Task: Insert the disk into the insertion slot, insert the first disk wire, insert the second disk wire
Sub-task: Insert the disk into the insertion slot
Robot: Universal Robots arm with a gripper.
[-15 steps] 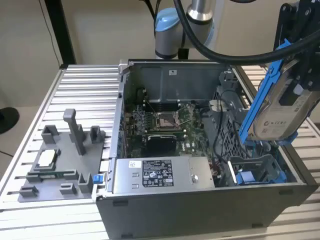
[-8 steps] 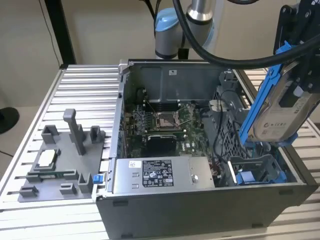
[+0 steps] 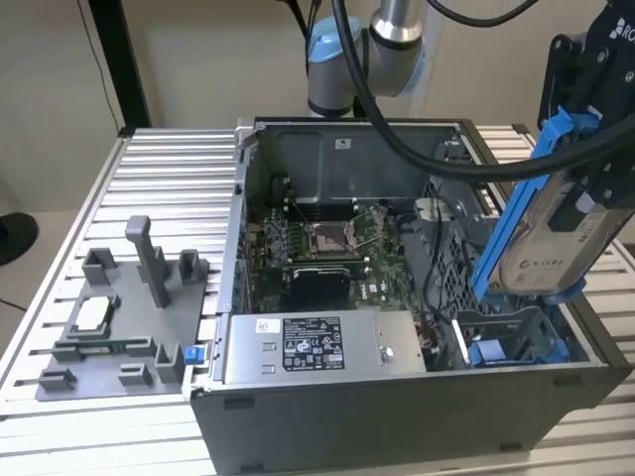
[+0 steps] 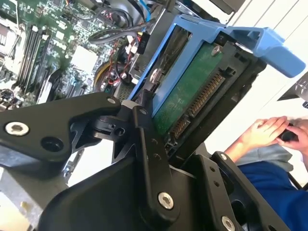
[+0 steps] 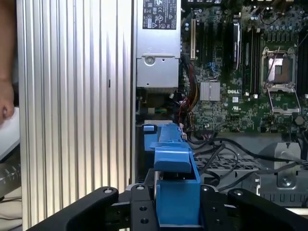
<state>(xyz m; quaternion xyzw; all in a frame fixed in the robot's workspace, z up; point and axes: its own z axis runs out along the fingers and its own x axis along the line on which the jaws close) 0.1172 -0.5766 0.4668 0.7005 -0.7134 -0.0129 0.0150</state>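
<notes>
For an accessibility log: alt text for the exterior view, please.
The robot's hand holds the disk, tilted steeply in its blue carrier, over the insertion slot at the exterior view's right of an open computer case. A grey fixture lies on the slatted table at the exterior view's left.

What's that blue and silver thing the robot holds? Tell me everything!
It is the disk: a flat silver-grey drive with a white label, clipped in a bright blue plastic frame. Its underside shows a green circuit board and connector in the second wrist view. The gripper clamps it, tilted steeply, above the insertion slot.
</notes>
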